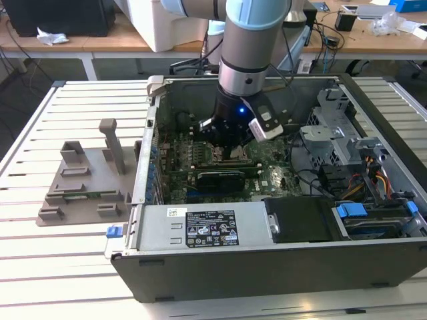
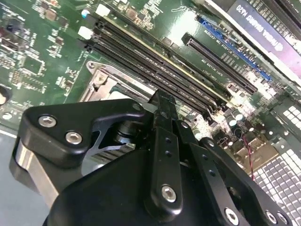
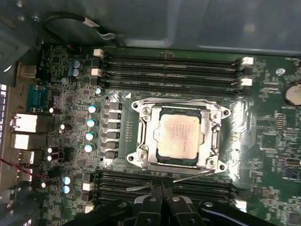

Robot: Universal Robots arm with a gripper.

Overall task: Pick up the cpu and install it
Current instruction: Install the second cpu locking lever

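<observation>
White slatted bench [image 1: 73, 267], open PC case [image 1: 220, 267] on it. My gripper [image 3: 162, 203] hangs low over the motherboard [image 3: 263, 141], fingers pressed together, pinching nothing. cpu [image 3: 178, 136] sits flat in its socket [image 3: 141, 136], just beyond my fingertips.

White sticker [image 1: 211, 228] with small unreadable print and marks on the computer case's metal cover, blurred white lettering on the long black expansion card [image 2: 263, 35], faint unreadable engraving on the cpu [image 3: 179, 136]
</observation>
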